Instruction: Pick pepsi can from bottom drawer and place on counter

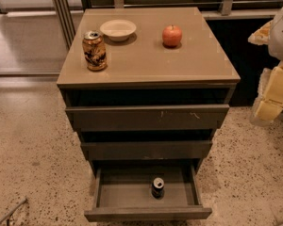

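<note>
The pepsi can (157, 188), dark with a silver top, stands upright in the bottom drawer (147, 213), which is pulled open, right of the middle. The counter (179, 62) is the tan top of the cabinet. My gripper (268, 108), pale yellow and white, hangs at the right edge of the view, right of the cabinet above the height of the counter. It is well above and to the right of the can and holds nothing that I can see.
On the counter stand a gold-orange can (94, 51) at front left, a white bowl (118, 29) behind it and a red apple (172, 36) at back right. The two upper drawers (146, 118) are slightly ajar. Speckled floor surrounds the cabinet.
</note>
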Robot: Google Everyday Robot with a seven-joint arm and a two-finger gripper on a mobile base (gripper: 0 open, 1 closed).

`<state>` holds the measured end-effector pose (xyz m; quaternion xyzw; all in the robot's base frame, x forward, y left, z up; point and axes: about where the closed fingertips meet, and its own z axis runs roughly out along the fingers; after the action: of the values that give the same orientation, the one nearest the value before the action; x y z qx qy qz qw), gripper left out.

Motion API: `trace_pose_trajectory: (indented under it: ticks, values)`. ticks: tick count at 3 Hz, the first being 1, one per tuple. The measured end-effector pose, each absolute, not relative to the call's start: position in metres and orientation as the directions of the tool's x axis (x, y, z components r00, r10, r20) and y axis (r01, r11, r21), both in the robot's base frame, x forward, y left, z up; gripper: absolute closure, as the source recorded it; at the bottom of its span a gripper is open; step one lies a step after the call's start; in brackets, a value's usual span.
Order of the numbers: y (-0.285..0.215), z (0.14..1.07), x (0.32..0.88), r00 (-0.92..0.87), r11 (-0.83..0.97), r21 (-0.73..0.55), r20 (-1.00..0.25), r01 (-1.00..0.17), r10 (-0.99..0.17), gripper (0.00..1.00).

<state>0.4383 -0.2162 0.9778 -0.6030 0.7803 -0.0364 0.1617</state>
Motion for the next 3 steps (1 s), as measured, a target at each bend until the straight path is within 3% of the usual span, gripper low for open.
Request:
trace_pose_trajectory:
  ticks: [1, 3]
  values:
    - [-0.216, 0.978, 0.438, -0.22, 0.27, -0.252, -0.208, -0.929, -0.953, 0.0]
    - [-0.208, 0.929, 0.445, -0.215, 0.278, -0.263, -0.242, -0.924, -0.946, 0.42]
